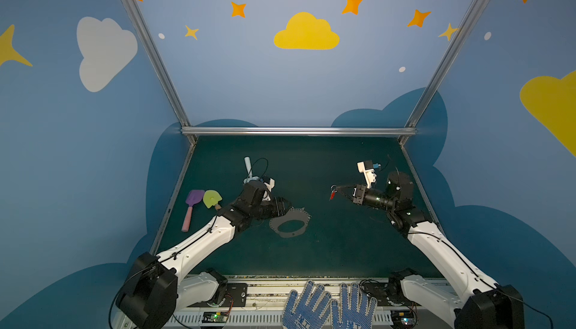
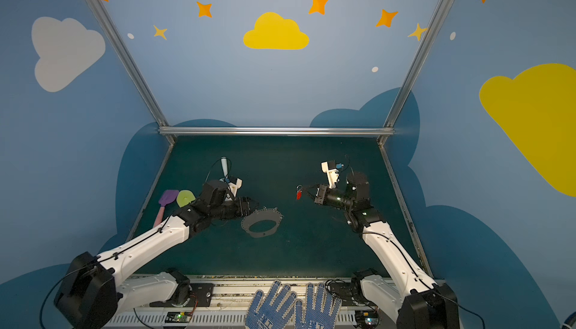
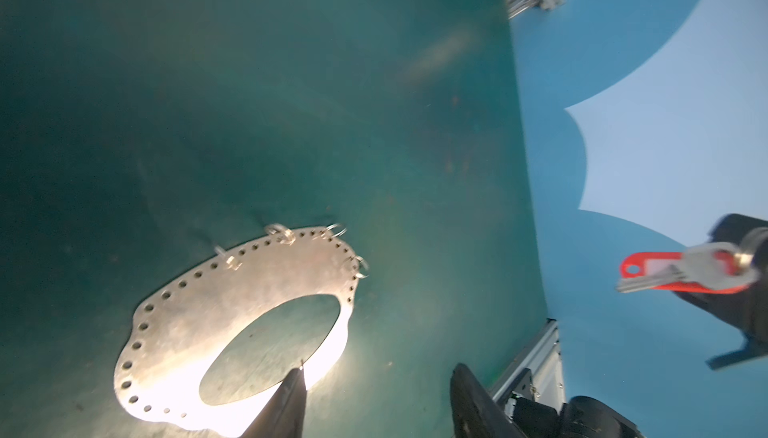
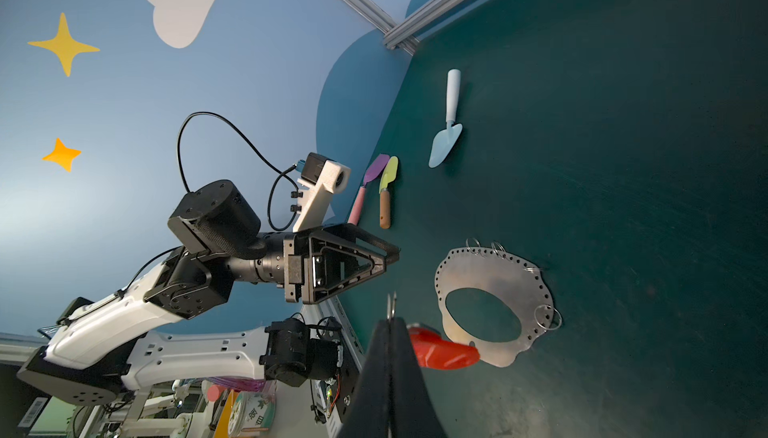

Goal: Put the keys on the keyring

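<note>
The keyring (image 1: 296, 215) (image 2: 265, 215) is a flat grey oval plate with a large hole and small wire rings on its rim, lying on the green mat. My left gripper (image 1: 288, 204) (image 3: 380, 369) hangs open just by its left far edge, nothing between the fingers. In the left wrist view one fingertip (image 3: 300, 373) overlaps the plate (image 3: 249, 290). The keys (image 1: 333, 194) (image 2: 299, 194) (image 3: 685, 270), silver with a red tag (image 4: 442, 351), dangle in the air to the right of the plate. My right gripper (image 1: 336, 188) (image 4: 390, 319) is shut on their wire ring.
Three toy shovels lie at the left: purple (image 1: 194, 199), yellow-green (image 1: 212, 199) and pale blue (image 1: 248, 165), the last behind the left wrist. Blue dotted gloves (image 1: 327, 308) rest on the front rail. An aluminium frame (image 1: 299, 131) and blue walls bound the mat.
</note>
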